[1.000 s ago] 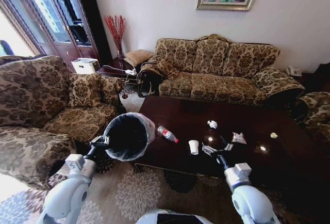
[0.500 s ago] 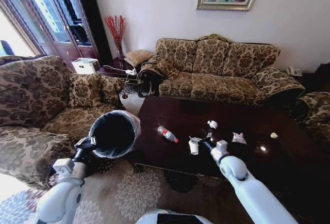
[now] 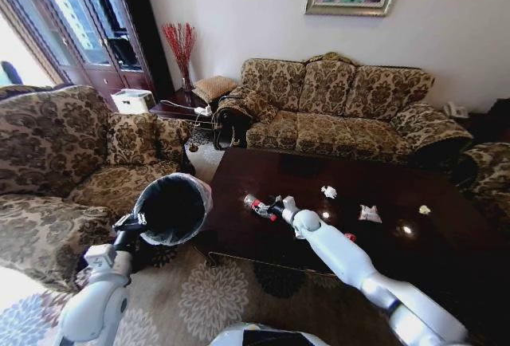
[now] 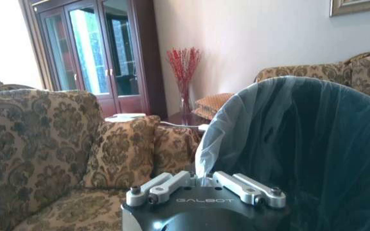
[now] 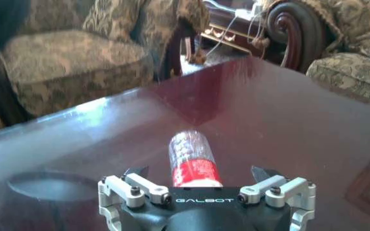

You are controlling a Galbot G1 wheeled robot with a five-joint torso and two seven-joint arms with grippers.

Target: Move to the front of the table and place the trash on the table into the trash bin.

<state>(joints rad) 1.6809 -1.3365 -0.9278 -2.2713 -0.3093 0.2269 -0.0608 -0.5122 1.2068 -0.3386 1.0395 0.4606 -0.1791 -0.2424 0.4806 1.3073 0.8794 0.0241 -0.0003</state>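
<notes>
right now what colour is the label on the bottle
Red, on the clear bottle; it shows best in the right wrist view.

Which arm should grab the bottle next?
Right. The right pincer is open, its jaws either side of the bottle lying on the table. The left pincer is holding the trash bin off the table's end, so it looks occupied.

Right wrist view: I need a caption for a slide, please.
Right gripper, jaws open, straddles the red-labelled plastic bottle lying on the glossy dark table.
</notes>
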